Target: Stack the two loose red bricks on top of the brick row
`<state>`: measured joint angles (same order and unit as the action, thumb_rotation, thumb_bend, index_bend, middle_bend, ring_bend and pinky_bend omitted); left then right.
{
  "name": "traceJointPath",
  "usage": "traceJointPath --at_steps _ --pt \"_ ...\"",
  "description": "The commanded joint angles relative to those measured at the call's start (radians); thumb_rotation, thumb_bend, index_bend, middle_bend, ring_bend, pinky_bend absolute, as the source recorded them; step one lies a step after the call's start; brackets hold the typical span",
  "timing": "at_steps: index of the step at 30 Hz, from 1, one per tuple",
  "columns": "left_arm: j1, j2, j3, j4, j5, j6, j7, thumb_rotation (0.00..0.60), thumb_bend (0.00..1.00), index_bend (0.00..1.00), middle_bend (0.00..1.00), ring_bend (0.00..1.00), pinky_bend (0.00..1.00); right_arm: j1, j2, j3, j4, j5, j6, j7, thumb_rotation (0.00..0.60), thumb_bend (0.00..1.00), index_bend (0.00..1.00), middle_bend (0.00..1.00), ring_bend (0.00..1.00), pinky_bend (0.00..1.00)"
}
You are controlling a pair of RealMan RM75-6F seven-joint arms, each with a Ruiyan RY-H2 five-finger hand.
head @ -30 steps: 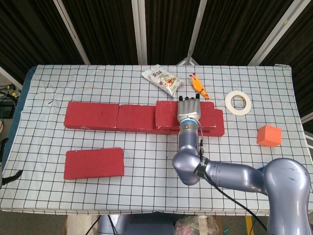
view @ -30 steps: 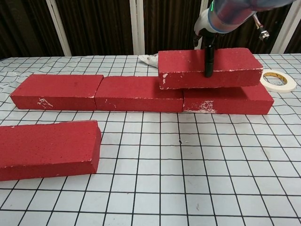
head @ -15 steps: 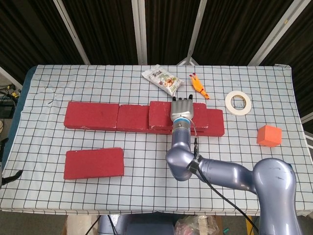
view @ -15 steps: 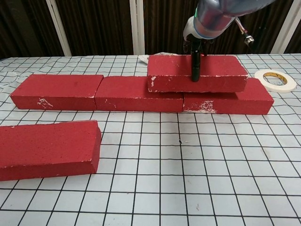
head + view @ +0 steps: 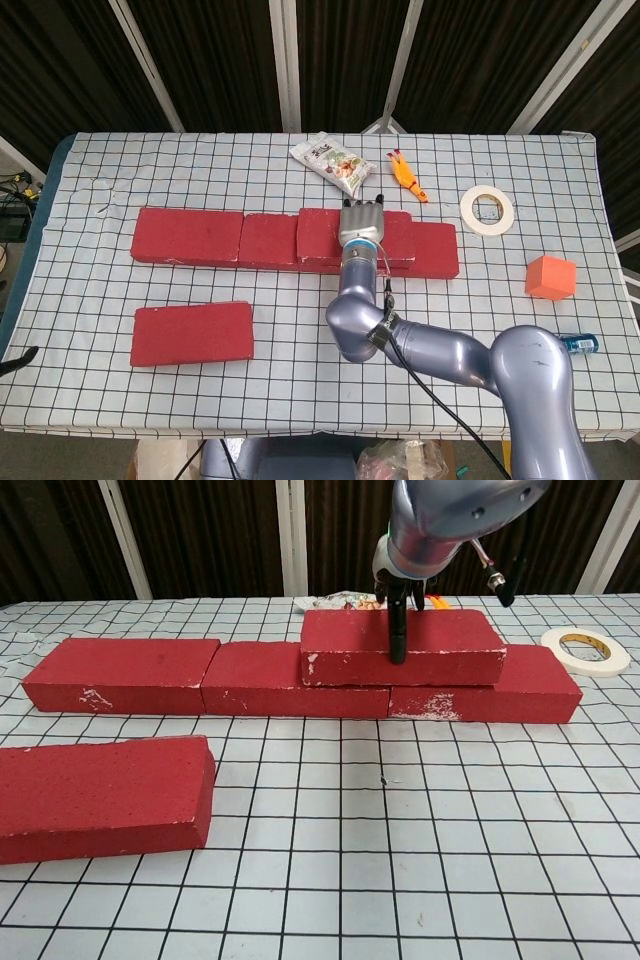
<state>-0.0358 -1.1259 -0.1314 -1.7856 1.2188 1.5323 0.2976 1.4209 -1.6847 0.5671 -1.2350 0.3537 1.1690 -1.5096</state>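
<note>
Moved: since 1 second ago my right robot hand (image 5: 362, 222) has carried the upper brick (image 5: 400, 645) leftward along the brick row (image 5: 200, 675); its right end used to reach almost over the row's right end, and it now straddles the seam between the middle and right row bricks.

Right robot hand: grasping the upper brick across its width, a thumb (image 5: 398, 630) down the near face in the chest view, the other fingers (image 5: 362, 207) reaching over the far edge in the head view.

Upper brick: it looks to be resting on the row, level, though I cannot tell whether its full weight is down yet.

Second loose brick: the one on the desk (image 5: 300, 320) at front left (image 5: 192, 333), well apart from the row, untouched.

Left robot hand: only a black fingertip visible, at the left edge of the head view.

Meaning for the task: I judge brick 1 of 2 close to placed, overlapping 2 row bricks as a bonded course would; release has not happened.

Next need: I would open the fingers without dragging the brick, then go for the front-left brick.

Risk: the thumb pulling the near face as it lets go could skew the brick.

Others: snack packet (image 5: 330, 163), tape roll (image 5: 487, 209), orange cube (image 5: 550, 277) lie well clear.
</note>
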Motion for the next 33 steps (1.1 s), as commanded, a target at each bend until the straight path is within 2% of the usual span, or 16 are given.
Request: traceJointPath --at_steps 1,8,22,33 --pt "-0.001 0.0 0.0 0.0 -0.001 0.0 0.001 0.6 0.0 0.14 0.02 0.0 0.08 0.0 -0.007 0.005 0.008 -0.002 -0.003 -0.005 0.6 0.19 0.08 0.34 0.2 0.0" --pt "-0.002 -0.001 0.001 0.001 -0.003 0.0 0.004 0.6 0.0 0.14 0.02 0.0 0.08 -0.004 -0.021 0.015 0.024 -0.006 0.004 -0.012 0.6 0.19 0.08 0.33 0.19 0.0" --pt "-0.005 -0.003 0.002 0.001 -0.008 -0.002 0.008 0.6 0.0 0.14 0.02 0.0 0.08 -0.012 -0.032 0.045 0.028 -0.014 0.026 -0.018 0.6 0.19 0.08 0.13 0.01 0.0" --pt "-0.004 0.001 0.003 0.001 -0.008 0.0 0.003 0.6 0.0 0.14 0.02 0.0 0.08 -0.013 -0.04 0.06 0.021 -0.019 0.044 -0.03 0.6 0.19 0.08 0.09 0.0 0.0"
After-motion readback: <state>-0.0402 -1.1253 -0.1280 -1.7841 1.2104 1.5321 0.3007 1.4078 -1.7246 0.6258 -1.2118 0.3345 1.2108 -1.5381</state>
